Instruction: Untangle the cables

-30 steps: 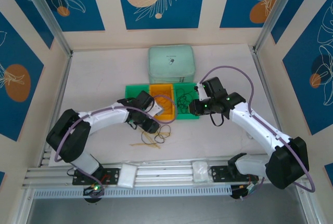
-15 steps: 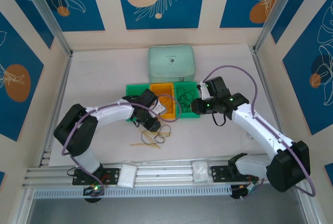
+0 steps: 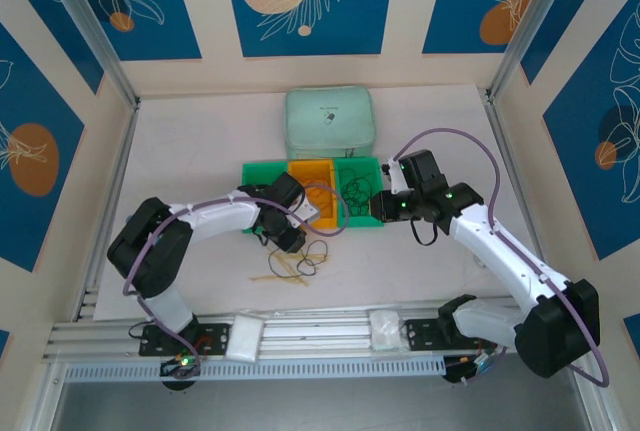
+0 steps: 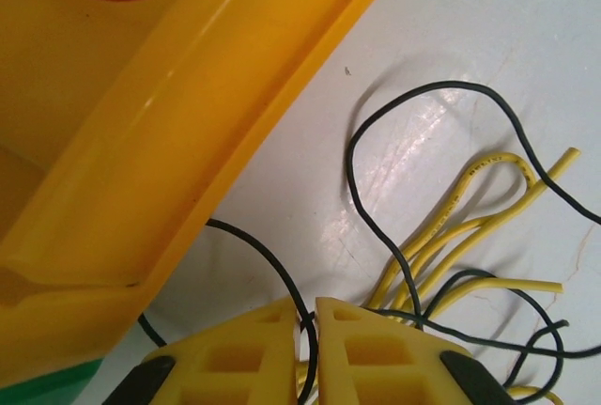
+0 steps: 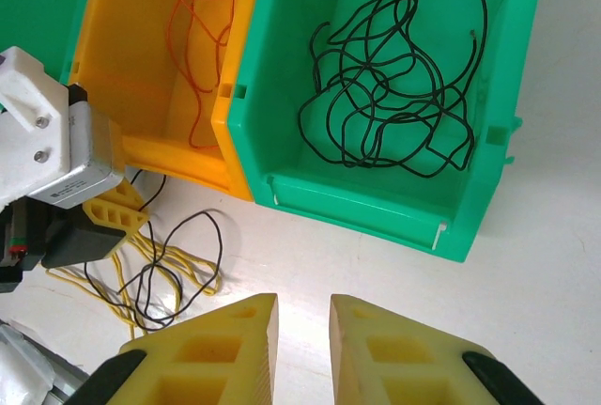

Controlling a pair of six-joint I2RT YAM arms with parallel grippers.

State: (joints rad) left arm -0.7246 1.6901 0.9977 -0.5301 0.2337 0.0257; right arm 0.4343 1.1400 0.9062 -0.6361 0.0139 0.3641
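Since the earlier frame the left gripper [image 3: 290, 241] has been closed. Top view: it is set over loose cables [image 3: 290, 269] beside the orange bin [image 3: 305, 176]. Left wrist: a black cable [image 4: 348, 165] is clamped between its tips, yellow cables [image 4: 493, 159] rightward. Right wrist: right gripper [image 5: 302, 302] is held apart, empty, green bin [image 5: 366, 212] ahead

Table [image 3: 200, 151] with bins [image 3: 262, 173], cables [image 3: 285, 269], pouch [image 3: 330, 121]

Bright even light, soft glare
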